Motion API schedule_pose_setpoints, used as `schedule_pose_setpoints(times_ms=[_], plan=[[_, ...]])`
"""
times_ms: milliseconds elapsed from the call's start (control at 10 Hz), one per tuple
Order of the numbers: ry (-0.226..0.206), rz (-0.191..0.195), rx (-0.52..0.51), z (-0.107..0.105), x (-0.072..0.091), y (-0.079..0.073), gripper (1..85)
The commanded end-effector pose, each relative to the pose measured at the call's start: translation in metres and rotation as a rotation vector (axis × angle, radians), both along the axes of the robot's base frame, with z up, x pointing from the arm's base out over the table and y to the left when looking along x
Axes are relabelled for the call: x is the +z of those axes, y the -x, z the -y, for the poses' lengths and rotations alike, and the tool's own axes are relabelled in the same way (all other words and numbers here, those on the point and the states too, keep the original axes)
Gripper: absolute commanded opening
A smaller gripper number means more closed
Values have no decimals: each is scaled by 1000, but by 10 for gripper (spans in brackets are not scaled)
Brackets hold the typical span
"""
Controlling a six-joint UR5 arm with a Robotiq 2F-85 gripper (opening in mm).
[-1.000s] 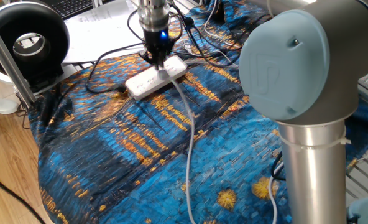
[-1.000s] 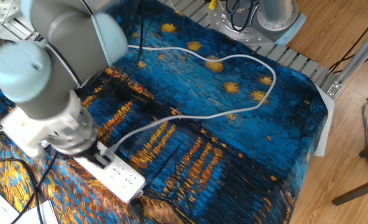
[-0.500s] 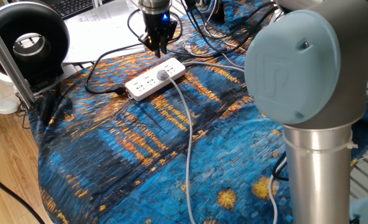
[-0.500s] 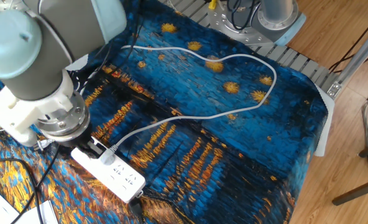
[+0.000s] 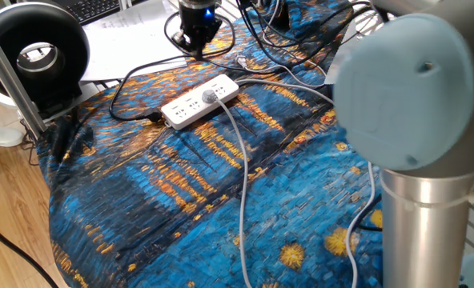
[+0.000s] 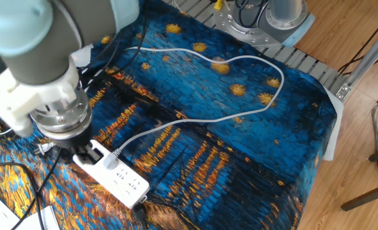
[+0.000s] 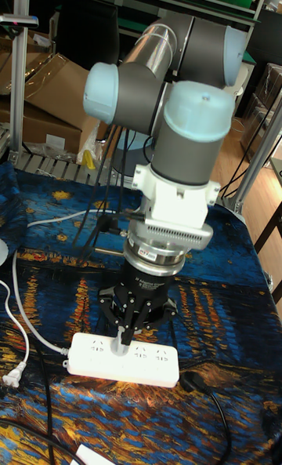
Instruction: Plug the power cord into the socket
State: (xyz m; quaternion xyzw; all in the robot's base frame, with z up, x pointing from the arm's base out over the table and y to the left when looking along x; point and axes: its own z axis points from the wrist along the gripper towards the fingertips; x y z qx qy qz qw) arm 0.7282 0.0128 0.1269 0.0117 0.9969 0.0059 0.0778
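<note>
The socket (image 5: 190, 104) (image 6: 120, 184) (image 7: 149, 361) is a white power strip lying on the blue patterned cloth. The power cord (image 5: 243, 172) (image 6: 240, 114) (image 7: 17, 288) runs across the cloth, and its round grey plug (image 5: 211, 95) (image 6: 110, 163) (image 7: 118, 346) sits upright in an outlet near one end of the strip. My gripper (image 5: 197, 50) (image 6: 82, 151) (image 7: 138, 325) hangs closed just above that end, clear of the plug. Nothing is between the fingers.
A black cable with a black plug (image 5: 152, 118) (image 7: 197, 385) lies just beyond the strip's other end. A loose white plug (image 7: 11, 376) lies at the left. A black round device (image 5: 37, 50) and papers (image 5: 133, 32) stand beyond the cloth. My arm's elbow (image 5: 409, 88) fills the right foreground.
The gripper has let go of the plug and lifted up and away from the strip. The plug stays seated in the outlet, and the strip has not moved.
</note>
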Motion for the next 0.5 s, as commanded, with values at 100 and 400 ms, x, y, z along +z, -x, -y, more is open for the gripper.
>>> schedule_pose_setpoints(times_ms=[100,400], plan=[[-31,55,-37,-8,8,-10,13],[-51,72,-41,-14,7,-17,13]])
